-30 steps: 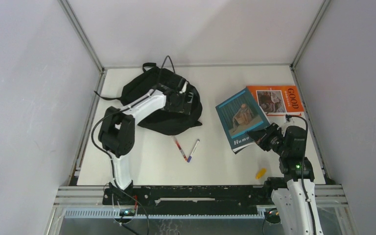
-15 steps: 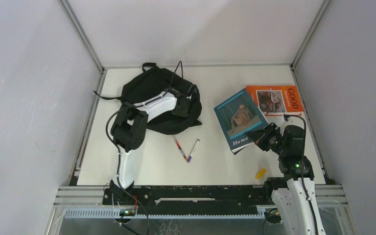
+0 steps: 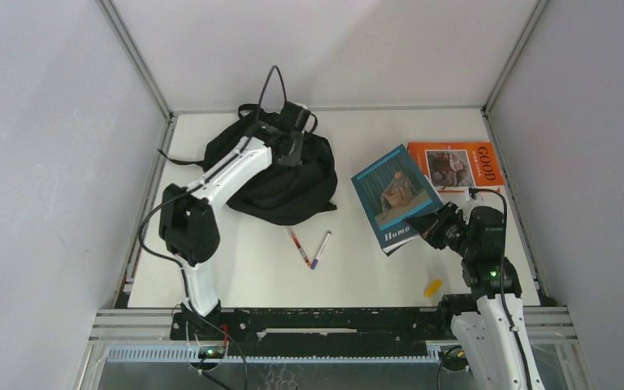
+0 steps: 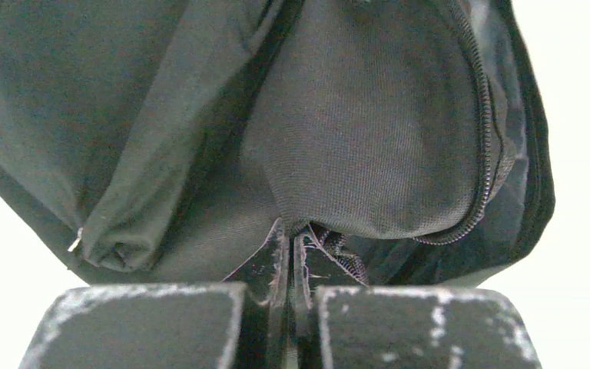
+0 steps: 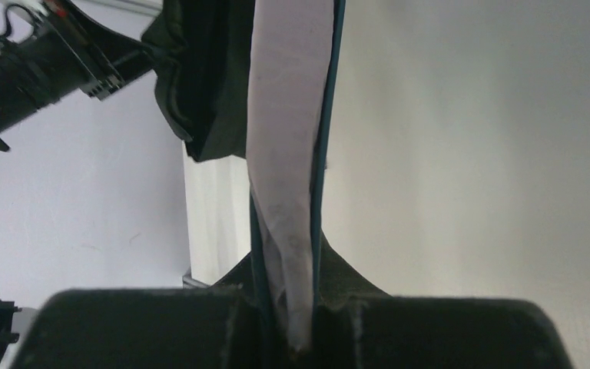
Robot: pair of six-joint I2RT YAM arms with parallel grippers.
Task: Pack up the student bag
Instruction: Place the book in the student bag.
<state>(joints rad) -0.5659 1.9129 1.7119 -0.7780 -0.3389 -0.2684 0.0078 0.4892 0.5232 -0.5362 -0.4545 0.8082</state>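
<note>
Reaching further toward the back of the table than half a second ago, the left arm is now stretching over the far top of the student bag (image 3: 292,191). The left gripper (image 4: 288,250) is pressing its fingers together on a fold of the black fabric. The bag is lying slumped at the back left of the table (image 3: 374,276), its straps trailing toward the left wall. Over on the right, the right gripper (image 3: 424,225) is pinching the near corner of the teal book (image 3: 390,195), which has slid a touch leftward and is overlapping the left edge of the orange book (image 3: 455,165). Two pens (image 3: 309,249) are lying between bag and books, and a small yellow object (image 3: 432,287) is sitting by the right arm's base.
</note>
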